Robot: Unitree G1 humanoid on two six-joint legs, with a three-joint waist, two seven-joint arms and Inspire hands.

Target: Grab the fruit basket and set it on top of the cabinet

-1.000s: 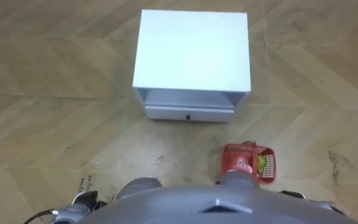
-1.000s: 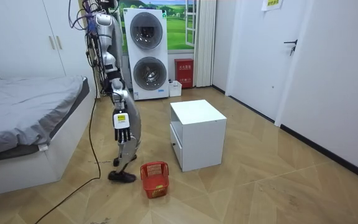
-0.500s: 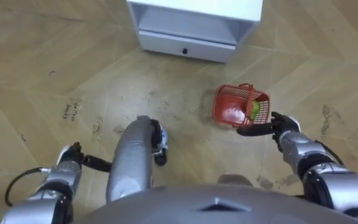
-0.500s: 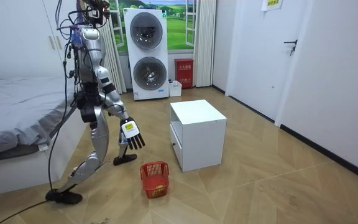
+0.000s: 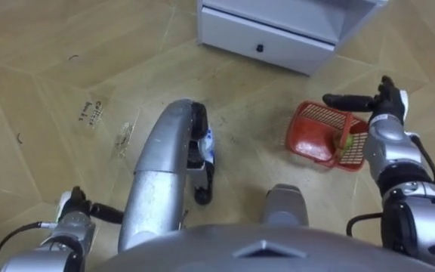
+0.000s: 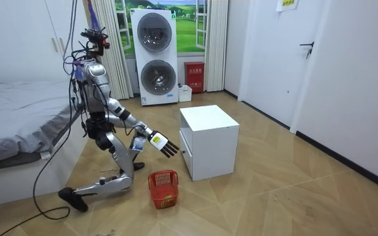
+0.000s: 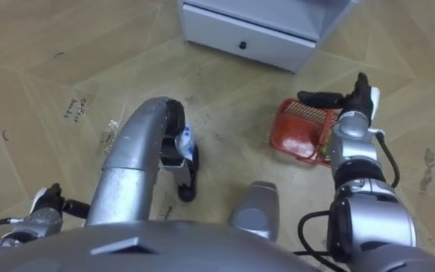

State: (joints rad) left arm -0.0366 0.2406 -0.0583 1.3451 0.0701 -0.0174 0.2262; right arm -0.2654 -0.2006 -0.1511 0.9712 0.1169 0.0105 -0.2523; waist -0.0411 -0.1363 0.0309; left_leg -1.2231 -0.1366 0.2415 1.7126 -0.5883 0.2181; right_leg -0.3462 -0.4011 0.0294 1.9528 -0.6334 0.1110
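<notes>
Right hand (image 5: 382,103): open, its fingers straight and pointing forward, away from the robot. It is held out in the air in front of the white cabinet (image 5: 278,30). In the room view it is above the fruit basket (image 5: 313,128) and not touching it.
Left hand (image 5: 72,204): low at the robot's left side, well away from the cabinet. Its fingers are open, not curled.
Fruit basket: red mesh, sitting on the wooden floor (image 5: 59,75) just in front of the cabinet. It is off toward the cabinet's right front corner as the robot sees it, and neither hand holds it.
Contents: a green fruit (image 5: 346,140) lies inside the basket, at the side farther from the cabinet's middle.
Cabinet front: the drawer (image 5: 266,39) is shut and faces the robot.
Robot stance: kneeling low with one leg stretched out behind, facing the cabinet front. The bed (image 6: 18,111) is behind the robot, on the far side from the cabinet.
</notes>
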